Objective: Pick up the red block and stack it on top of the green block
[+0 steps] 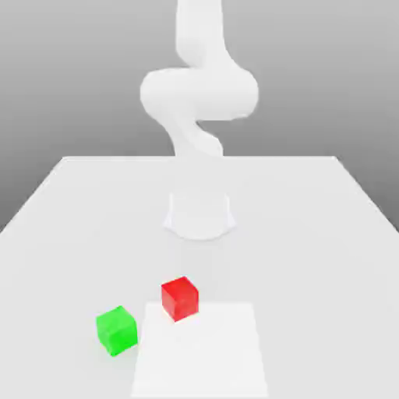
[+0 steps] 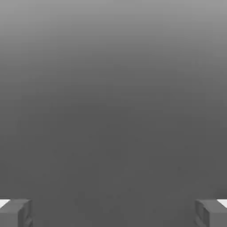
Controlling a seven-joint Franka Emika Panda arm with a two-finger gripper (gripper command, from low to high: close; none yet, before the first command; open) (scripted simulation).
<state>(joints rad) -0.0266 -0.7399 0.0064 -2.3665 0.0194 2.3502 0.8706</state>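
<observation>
Tabletop (image 1: 327, 234), pale grey-white and matte, spreads across the lower part of the exterior view and narrows toward its far edge, where it meets a plain grey backdrop (image 1: 70, 78) that darkens gradually toward the table line. Toward the exterior view's left, near the front of the surface, sits the green block (image 1: 117, 330), resting flat on the table with one corner turned toward the camera. Just beside it, toward the exterior view's right and slightly farther back, sits the red block (image 1: 180, 298), also flat on the table; the two cubes are close but apart, with a narrow strip of table between them. A brighter white rectangular patch (image 1: 210, 358) lies on the surface at the front centre, its far left corner reaching under the red block; the green block stands just off its left edge. Behind the cubes, at the middle of the table, a round white base (image 1: 199, 217) carries the white arm (image 1: 199, 93), which rises and bends out of the top of the picture. In the hand view, the gripper (image 2: 113, 213) shows two grey fingertips (image 2: 17, 213) spread wide apart at opposite sides, with nothing between them, against an even grey field.
</observation>
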